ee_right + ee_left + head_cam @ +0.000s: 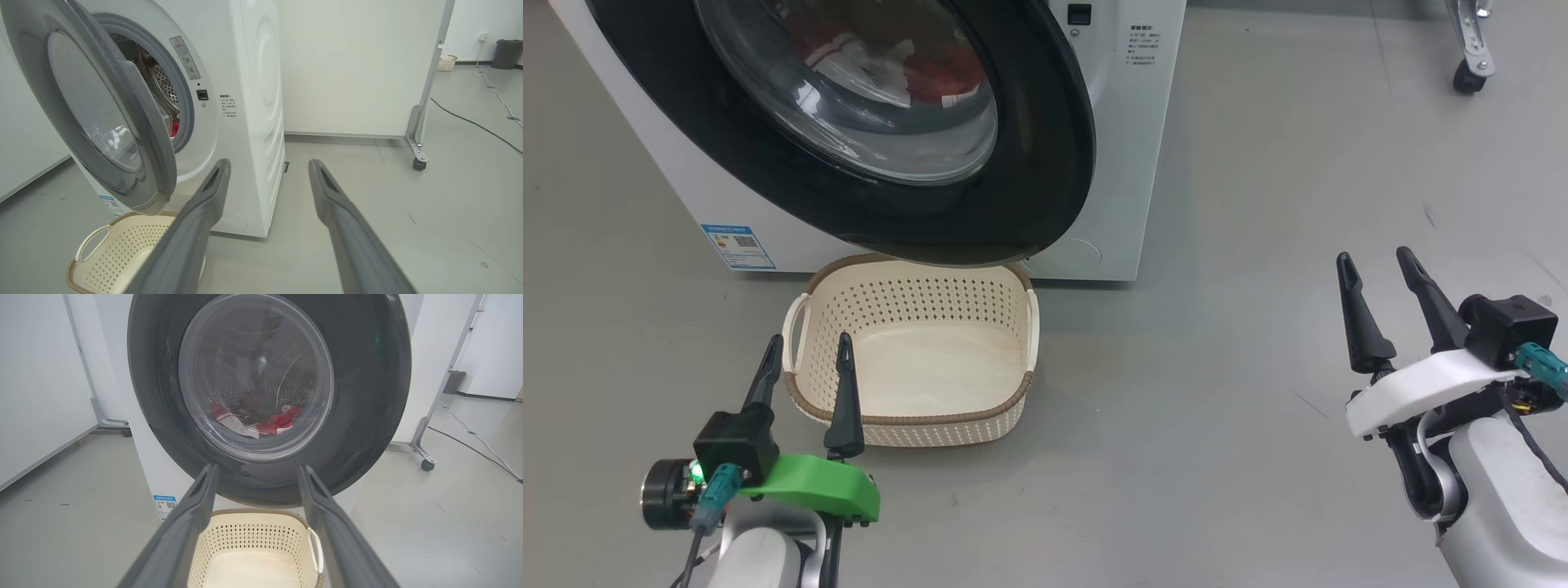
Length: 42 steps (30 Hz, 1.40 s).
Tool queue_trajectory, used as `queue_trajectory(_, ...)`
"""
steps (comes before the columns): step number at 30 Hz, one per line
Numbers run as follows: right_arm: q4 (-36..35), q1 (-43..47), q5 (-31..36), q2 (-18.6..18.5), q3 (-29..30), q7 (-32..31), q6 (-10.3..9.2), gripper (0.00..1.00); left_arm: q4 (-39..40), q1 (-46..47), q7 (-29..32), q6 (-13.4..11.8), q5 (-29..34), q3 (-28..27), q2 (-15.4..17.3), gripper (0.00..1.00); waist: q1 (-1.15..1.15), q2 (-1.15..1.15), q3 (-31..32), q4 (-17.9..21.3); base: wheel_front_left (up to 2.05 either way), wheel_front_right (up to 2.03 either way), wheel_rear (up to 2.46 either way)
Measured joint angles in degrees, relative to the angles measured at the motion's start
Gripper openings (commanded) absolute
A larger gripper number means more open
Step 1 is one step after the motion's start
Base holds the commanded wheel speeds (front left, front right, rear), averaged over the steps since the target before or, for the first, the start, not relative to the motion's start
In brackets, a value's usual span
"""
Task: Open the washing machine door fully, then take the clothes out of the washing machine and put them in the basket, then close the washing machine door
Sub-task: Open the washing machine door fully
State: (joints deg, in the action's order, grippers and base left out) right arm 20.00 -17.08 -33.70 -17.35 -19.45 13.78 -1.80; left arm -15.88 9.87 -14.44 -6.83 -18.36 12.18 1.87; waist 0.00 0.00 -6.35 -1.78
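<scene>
step: open washing machine door (1045, 147), only ajar | left pincer (809, 339), right pincer (1374, 255) both spread, empty | next: swing door wide, clothes (278, 422) behind it

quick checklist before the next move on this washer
1. washing machine door fully open: not ok, only ajar, overhanging the basket's far rim.
2. clothes located: ok, red and white fabric low in the drum behind the glass.
3. basket ready: ok, empty, on the floor in front of the washing machine.
4. left gripper free: ok, open, holding nothing.
5. right gripper free: ok, open, holding nothing.
</scene>
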Motion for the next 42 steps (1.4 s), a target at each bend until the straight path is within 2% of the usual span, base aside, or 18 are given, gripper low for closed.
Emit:
queue_trajectory(4,-0.64,1.29,0.00,0.46,1.21,0.16,-0.89,1.00,0.25,-0.06,0.00,0.00,0.01,0.08,0.00,1.00,0.00,0.00,-0.17,0.37,0.00,0.00,0.00)
queue_trajectory(42,-5.23,5.92,3.20,2.27,3.66,0.42,-0.86,1.00,1.52,-1.44,0.00,0.00,0.14,0.30,0.01,1.00,0.00,0.00,-0.01,0.42,0.00,0.00,0.00)
